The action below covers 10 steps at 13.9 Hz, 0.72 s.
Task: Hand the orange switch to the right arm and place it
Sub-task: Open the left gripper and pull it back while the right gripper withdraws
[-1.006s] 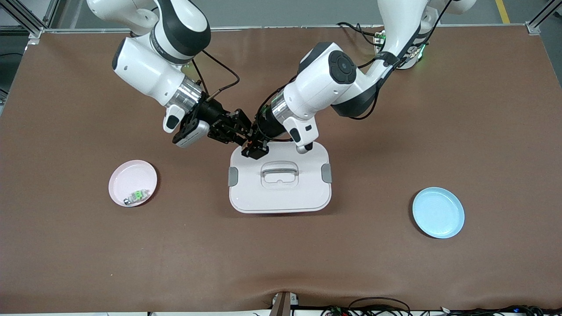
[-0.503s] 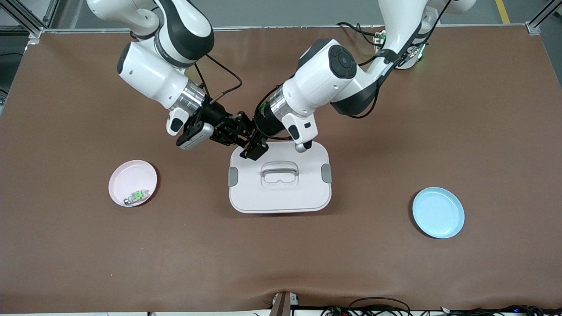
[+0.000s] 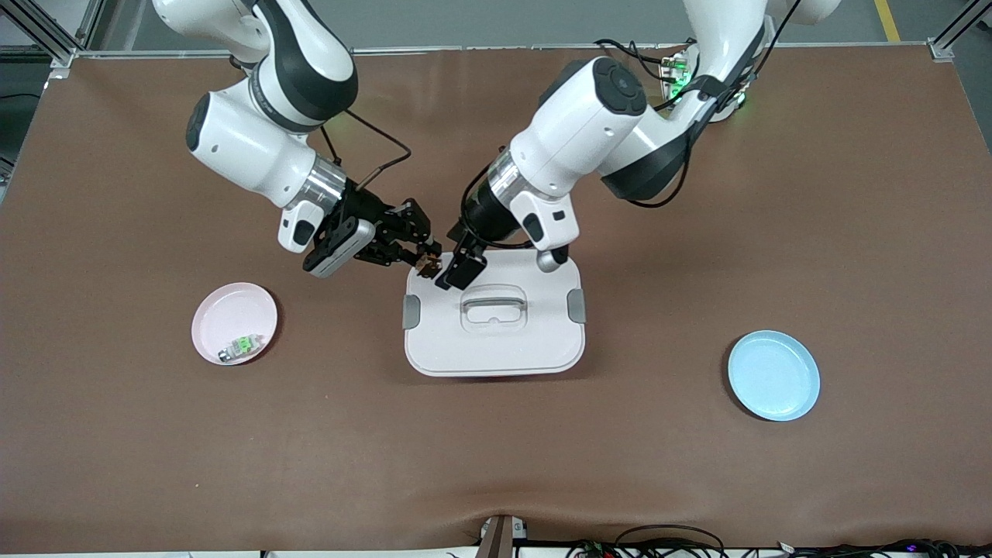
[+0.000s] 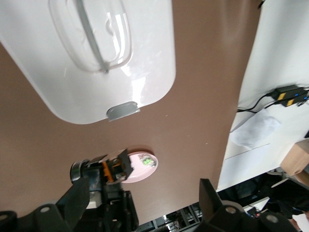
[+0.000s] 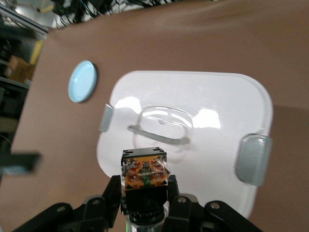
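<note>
The right pincer [image 3: 425,260] now grips the orange switch [image 3: 426,266] by itself, clamped between its 2 fingers [image 5: 111,193] over the corner of the white lidded box [image 3: 494,341] that faces the right arm's end of the worktop [image 3: 496,465]. In the right wrist view the switch [image 5: 145,174] sits upright in that grip with its orange face showing. One second ago both pincers met at the switch; since then the left pincer [image 3: 457,269] has released it and drawn slightly away, its fingers [image 4: 72,203] spread apart over the box lid. The left wrist view shows the switch [image 4: 113,169] held by the other arm, clear of the left fingers. The right arm has shifted a little toward its own end of the worktop. The pink plate [image 3: 221,310] with a small green-and-silver part [image 3: 240,346] and the blue plate [image 3: 773,375] have not moved.
</note>
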Tool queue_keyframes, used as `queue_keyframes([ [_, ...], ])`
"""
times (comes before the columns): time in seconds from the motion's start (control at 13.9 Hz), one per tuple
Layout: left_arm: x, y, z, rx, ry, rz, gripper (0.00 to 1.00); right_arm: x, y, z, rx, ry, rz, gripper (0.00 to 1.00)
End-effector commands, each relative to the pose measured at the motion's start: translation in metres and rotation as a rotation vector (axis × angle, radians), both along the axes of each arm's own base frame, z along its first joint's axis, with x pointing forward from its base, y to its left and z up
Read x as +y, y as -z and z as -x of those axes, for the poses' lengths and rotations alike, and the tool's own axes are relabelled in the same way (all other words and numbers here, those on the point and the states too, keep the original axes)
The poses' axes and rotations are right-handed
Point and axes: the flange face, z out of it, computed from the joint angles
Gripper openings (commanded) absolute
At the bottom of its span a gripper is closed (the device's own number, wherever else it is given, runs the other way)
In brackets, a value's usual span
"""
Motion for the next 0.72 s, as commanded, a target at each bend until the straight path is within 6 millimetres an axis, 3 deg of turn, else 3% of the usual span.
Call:
queue_keyframes([
  [0.0, 0.034, -0.024, -0.013, -0.015, -0.048, -0.024, 1.00, -0.029, -0.004, -0.004, 0.008, -0.092, 0.099, 0.00],
  [0.29, 0.098, -0.044, -0.035, 0.056, -0.094, -0.101, 1.00, -0.078, -0.010, -0.009, 0.008, -0.269, 0.260, 0.00],
  [0.5, 0.130, -0.061, -0.033, 0.031, -0.046, -0.245, 1.00, -0.124, -0.010, -0.014, -0.036, -0.433, 0.363, 0.00],
  [0.65, 0.154, -0.055, -0.028, 0.104, -0.003, -0.350, 1.00, -0.149, -0.010, -0.017, -0.068, -0.539, 0.448, 0.00],
])
